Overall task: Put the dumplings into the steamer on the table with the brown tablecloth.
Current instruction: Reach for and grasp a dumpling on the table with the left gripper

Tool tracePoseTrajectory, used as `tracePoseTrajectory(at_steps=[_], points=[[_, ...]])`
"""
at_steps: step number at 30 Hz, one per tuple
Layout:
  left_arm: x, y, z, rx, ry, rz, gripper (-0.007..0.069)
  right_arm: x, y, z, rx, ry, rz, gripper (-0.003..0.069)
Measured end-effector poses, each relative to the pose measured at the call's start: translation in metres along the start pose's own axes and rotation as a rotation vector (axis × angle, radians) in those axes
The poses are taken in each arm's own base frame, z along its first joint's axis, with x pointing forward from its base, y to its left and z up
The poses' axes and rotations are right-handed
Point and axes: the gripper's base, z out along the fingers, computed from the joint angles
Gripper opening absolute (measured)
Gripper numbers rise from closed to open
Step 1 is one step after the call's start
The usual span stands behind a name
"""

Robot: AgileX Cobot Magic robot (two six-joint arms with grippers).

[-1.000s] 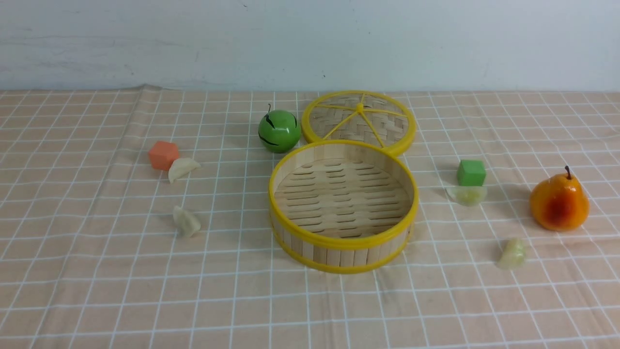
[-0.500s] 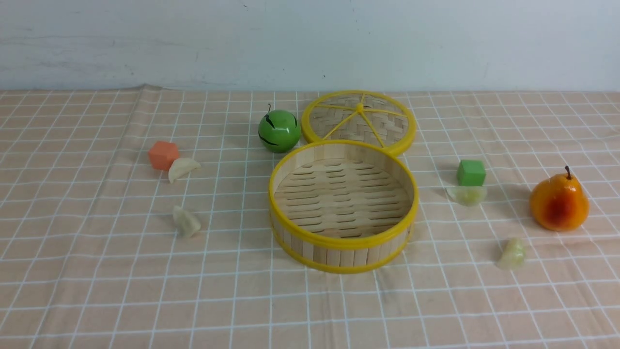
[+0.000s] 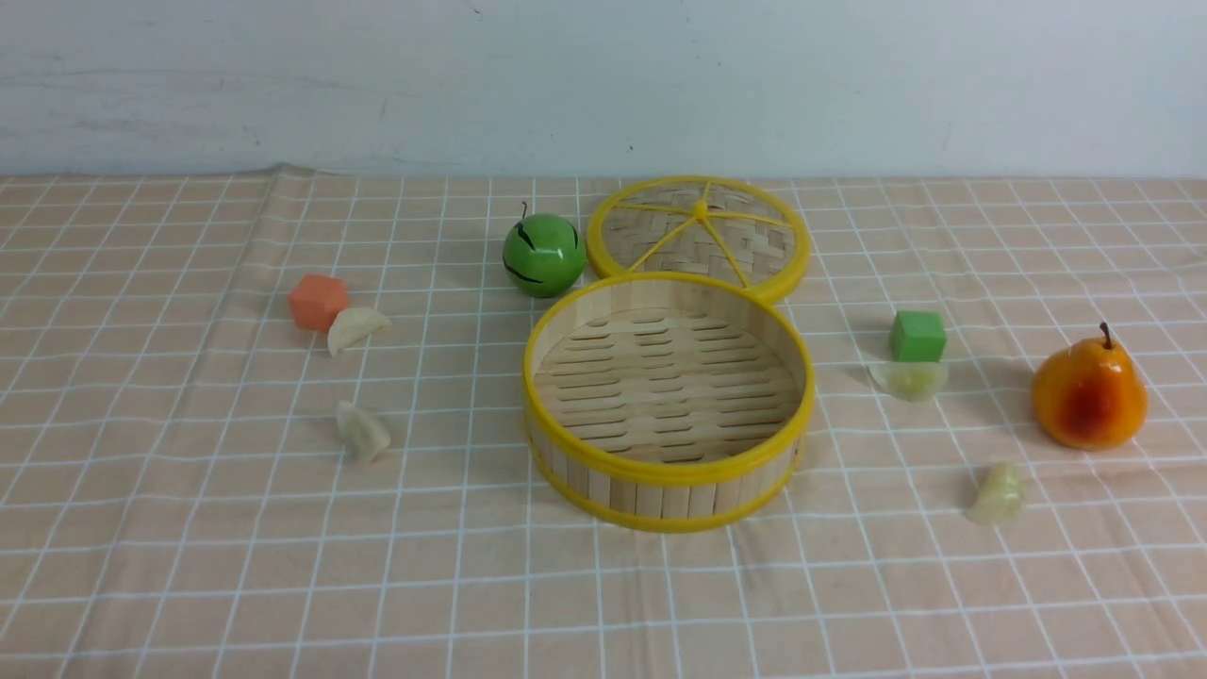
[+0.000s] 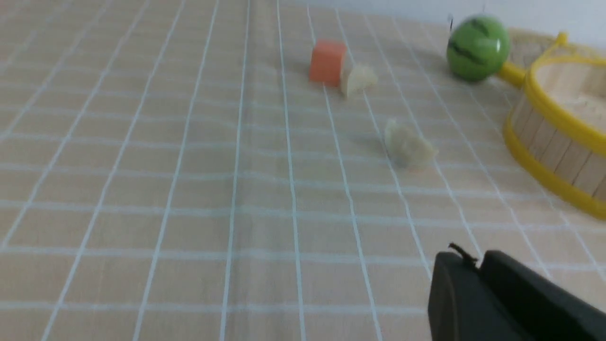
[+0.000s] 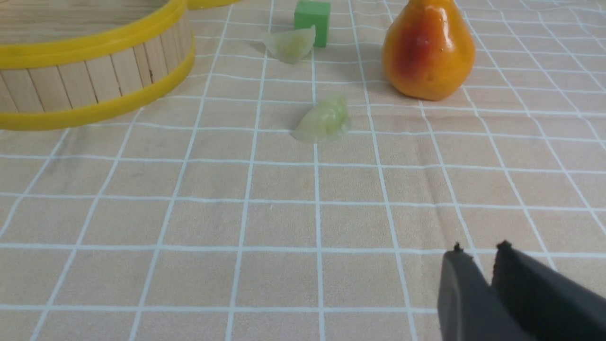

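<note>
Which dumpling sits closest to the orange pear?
The greenish dumpling nearest the front edge on the right; the other right-hand one lies by the green cube.

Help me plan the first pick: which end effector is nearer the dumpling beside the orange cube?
Left. The left end effector is short of the dumpling, on its side of the steamer; the right end effector is on the steamer's other side.

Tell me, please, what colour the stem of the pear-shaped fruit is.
The stem is dark, nearly black; it shows best in the front view.
</note>
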Motion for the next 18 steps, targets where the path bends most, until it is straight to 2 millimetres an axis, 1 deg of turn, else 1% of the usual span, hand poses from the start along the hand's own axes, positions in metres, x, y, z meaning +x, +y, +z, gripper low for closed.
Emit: tracePoseTrajectory(at_steps=[2,3,4,5,7,10,12,13,14,15,16,17,18], points=[[-0.010,0.000,-0.001,0.003,-0.115,0.000,0.0066,0.000,-0.001,0.000,0.008,-0.001,-0.019,0.0113],[-0.011,0.000,-0.001,0.003,-0.126,0.000,0.0067,0.000,-0.001,0.000,0.009,-0.001,-0.022,0.0114],[-0.020,0.000,-0.002,0.005,-0.224,0.000,0.0068,-0.002,-0.002,0.000,0.024,-0.019,-0.056,0.0116],[-0.025,-0.001,-0.004,0.007,-0.284,0.000,0.0068,-0.003,-0.003,0.000,0.031,-0.041,-0.074,0.0117],[-0.031,-0.001,-0.005,0.008,-0.345,0.000,0.0070,-0.006,-0.003,0.001,0.035,-0.089,-0.085,0.0119],[-0.038,-0.001,-0.008,0.010,-0.432,0.000,0.0073,-0.023,-0.002,-0.002,0.038,-0.285,-0.087,0.0123],[-0.042,-0.001,-0.010,0.012,-0.479,-0.001,0.0076,-0.040,-0.002,-0.009,0.035,-0.478,-0.072,0.0127],[-0.042,-0.001,-0.010,0.012,-0.484,-0.001,0.0076,-0.041,-0.001,-0.010,0.034,-0.496,-0.070,0.0127],[-0.045,-0.001,-0.012,0.016,-0.518,-0.015,0.0077,-0.050,-0.001,-0.016,0.023,-0.619,-0.039,0.0128],[-0.048,-0.001,-0.013,0.025,-0.550,-0.044,0.0077,-0.058,0.000,-0.021,0.011,-0.722,-0.015,0.0129],[-0.048,-0.001,-0.014,0.027,-0.555,-0.050,0.0077,-0.060,0.000,-0.023,0.007,-0.753,-0.007,0.0129],[-0.051,-0.001,-0.016,0.055,-0.594,-0.133,0.0080,-0.066,0.000,-0.029,-0.011,-0.843,0.027,0.0131],[-0.053,-0.001,-0.017,0.074,-0.616,-0.185,0.0081,-0.068,0.000,-0.032,-0.022,-0.887,0.045,0.0132]])
